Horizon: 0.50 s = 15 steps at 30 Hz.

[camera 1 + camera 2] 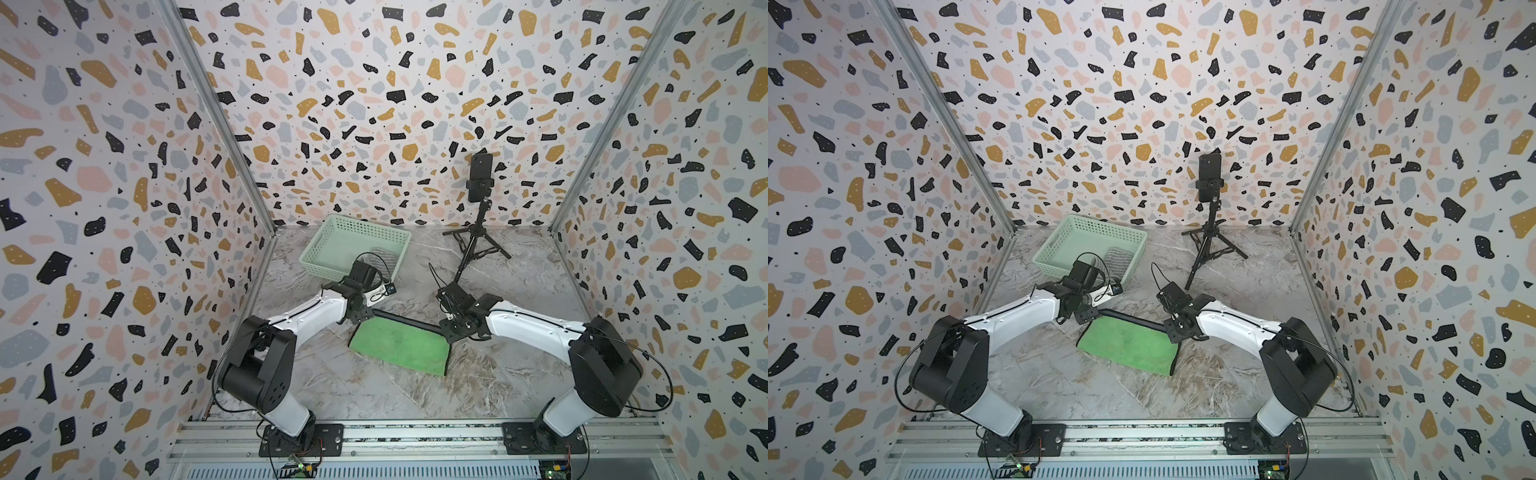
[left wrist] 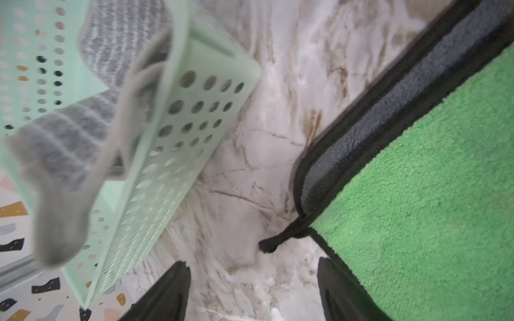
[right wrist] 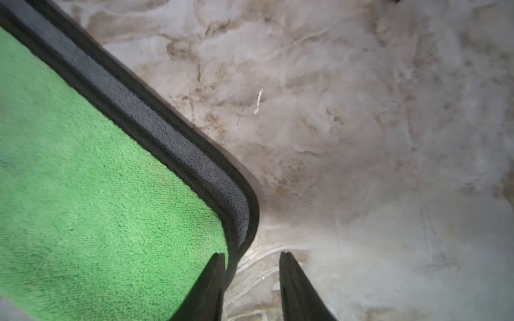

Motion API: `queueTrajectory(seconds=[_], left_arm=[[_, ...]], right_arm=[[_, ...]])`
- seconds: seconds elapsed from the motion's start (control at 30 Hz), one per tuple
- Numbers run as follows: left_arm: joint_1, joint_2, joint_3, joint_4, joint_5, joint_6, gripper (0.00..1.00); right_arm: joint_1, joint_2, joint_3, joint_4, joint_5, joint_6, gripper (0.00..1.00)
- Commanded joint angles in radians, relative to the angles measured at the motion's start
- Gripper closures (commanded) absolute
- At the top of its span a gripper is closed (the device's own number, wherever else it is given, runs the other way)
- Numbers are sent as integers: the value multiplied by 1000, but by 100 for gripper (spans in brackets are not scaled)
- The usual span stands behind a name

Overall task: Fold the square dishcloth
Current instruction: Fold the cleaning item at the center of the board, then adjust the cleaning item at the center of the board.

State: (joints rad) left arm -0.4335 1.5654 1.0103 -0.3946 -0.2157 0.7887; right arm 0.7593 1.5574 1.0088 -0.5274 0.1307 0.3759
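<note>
The square dishcloth (image 1: 401, 345) (image 1: 1129, 343) lies folded on the marble table, green side up. A grey strip with black hem shows along its far edge. My left gripper (image 1: 362, 316) (image 2: 251, 264) hovers at the cloth's far left corner, open, with bare table between its fingers. A black loop tag (image 2: 278, 241) sticks out just ahead of it. At the far right corner my right gripper (image 1: 451, 332) (image 3: 251, 257) stands open with a narrower gap. One of its fingers (image 3: 214, 278) is over the green edge (image 3: 83, 180), and table shows in the gap.
A mint perforated basket (image 1: 365, 224) (image 1: 1108, 224) (image 2: 178, 133) stands behind the left gripper and holds a grey striped cloth (image 1: 380, 257) (image 2: 69, 133). A phone on a black tripod (image 1: 480, 178) (image 1: 1209, 176) stands at the back right. Patterned walls enclose three sides.
</note>
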Motion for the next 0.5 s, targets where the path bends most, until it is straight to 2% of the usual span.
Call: queueTrajectory(seconds=[0.0, 0.07, 0.17, 0.37, 0.47], left_arm=[[5, -78, -23, -71, 43, -26, 25], [2, -113, -57, -106, 91, -19, 29], [-8, -142, -113, -134, 154, -14, 33], [-31, -101, -203, -72, 126, -19, 37], [-31, -51, -232, -19, 57, -6, 38]], right_arm=[[12, -90, -52, 98, -107, 9, 66], [12, -89, -86, 176, -294, 16, 70], [12, -37, -83, 208, -399, 43, 80], [-1, 75, -93, 221, -369, 80, 97], [3, 92, -125, 193, -285, 90, 100]])
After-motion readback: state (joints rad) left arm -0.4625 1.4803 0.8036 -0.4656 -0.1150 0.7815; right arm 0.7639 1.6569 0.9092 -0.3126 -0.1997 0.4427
